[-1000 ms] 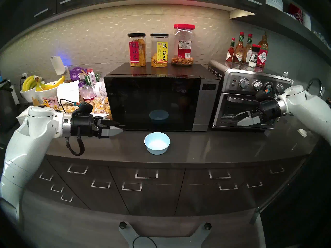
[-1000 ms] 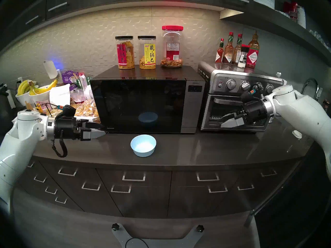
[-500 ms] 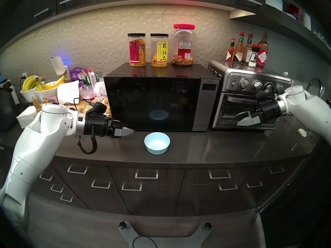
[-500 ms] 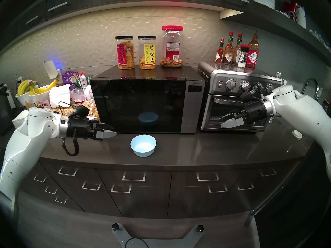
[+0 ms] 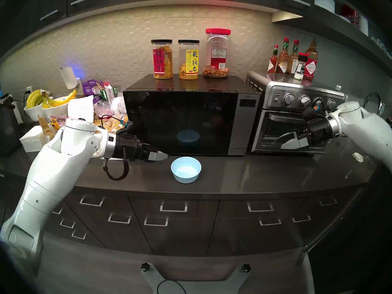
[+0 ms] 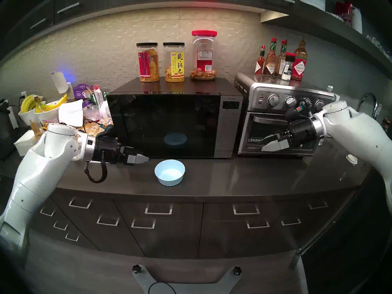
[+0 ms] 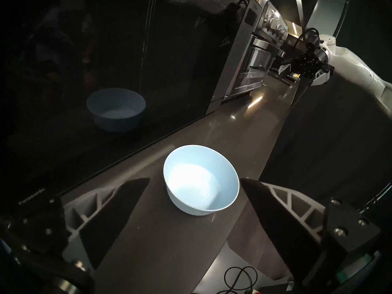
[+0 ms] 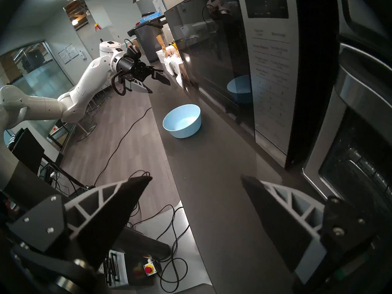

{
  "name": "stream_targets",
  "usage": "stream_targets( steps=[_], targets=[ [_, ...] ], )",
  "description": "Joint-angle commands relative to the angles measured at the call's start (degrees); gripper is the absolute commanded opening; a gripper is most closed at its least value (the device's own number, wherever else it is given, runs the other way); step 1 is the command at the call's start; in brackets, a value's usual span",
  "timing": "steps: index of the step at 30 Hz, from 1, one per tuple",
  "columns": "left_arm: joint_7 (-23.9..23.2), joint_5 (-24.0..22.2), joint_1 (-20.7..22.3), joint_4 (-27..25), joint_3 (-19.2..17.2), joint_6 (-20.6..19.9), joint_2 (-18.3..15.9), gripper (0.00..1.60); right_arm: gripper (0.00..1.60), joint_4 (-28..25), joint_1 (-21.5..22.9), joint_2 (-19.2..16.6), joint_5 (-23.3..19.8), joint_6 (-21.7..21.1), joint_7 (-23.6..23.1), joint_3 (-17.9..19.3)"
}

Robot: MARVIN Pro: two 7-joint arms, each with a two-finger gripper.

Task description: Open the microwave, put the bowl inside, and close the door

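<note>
The light-blue bowl (image 5: 186,169) (image 7: 201,179) (image 8: 182,120) stands upright and empty on the dark counter, just in front of the microwave (image 5: 244,126). The glossy black door (image 5: 180,121) is shut and mirrors the bowl. My left gripper (image 5: 166,155) (image 6: 147,158) (image 7: 195,179) is open, low over the counter just left of the bowl, by the door's lower left part; it touches neither. In the left wrist view the bowl lies just beyond the open fingertips. Over at the toaster oven, my right gripper (image 5: 280,141) (image 8: 196,176) hangs open and empty.
A steel toaster oven (image 5: 297,117) stands right of the microwave with sauce bottles (image 5: 292,60) on top. Three snack jars (image 5: 188,60) sit on the microwave. Banana bowls (image 5: 46,104) and snack packets (image 5: 114,126) crowd the left. A small white lid (image 5: 358,156) lies far right.
My left arm has swept to the right along the microwave's front, bringing its open gripper close to the bowl. Bowl, door and right arm have not moved.
</note>
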State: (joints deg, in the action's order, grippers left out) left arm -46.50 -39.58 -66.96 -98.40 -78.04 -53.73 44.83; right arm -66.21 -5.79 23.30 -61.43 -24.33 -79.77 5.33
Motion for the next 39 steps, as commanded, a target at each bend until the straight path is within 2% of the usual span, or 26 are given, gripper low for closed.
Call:
stream_targets(
  steps=[1, 27, 39],
  targets=[
    [0.1, 0.1, 3.4, 0.8, 0.9, -0.6, 1.5, 1.60, 1.60, 0.0, 1.0, 0.0, -0.4, -0.1, 0.1, 0.8],
    [0.9, 0.7, 7.1, 4.0, 5.4, -1.3, 5.0, 1.60, 1.60, 0.0, 1.0, 0.0, -0.4, -0.1, 0.1, 0.9],
    [1.5, 1.6, 10.1, 6.1, 9.6, -1.3, 6.2, 1.60, 1.60, 0.0, 1.0, 0.0, -0.4, -0.1, 0.1, 0.9]
  ],
)
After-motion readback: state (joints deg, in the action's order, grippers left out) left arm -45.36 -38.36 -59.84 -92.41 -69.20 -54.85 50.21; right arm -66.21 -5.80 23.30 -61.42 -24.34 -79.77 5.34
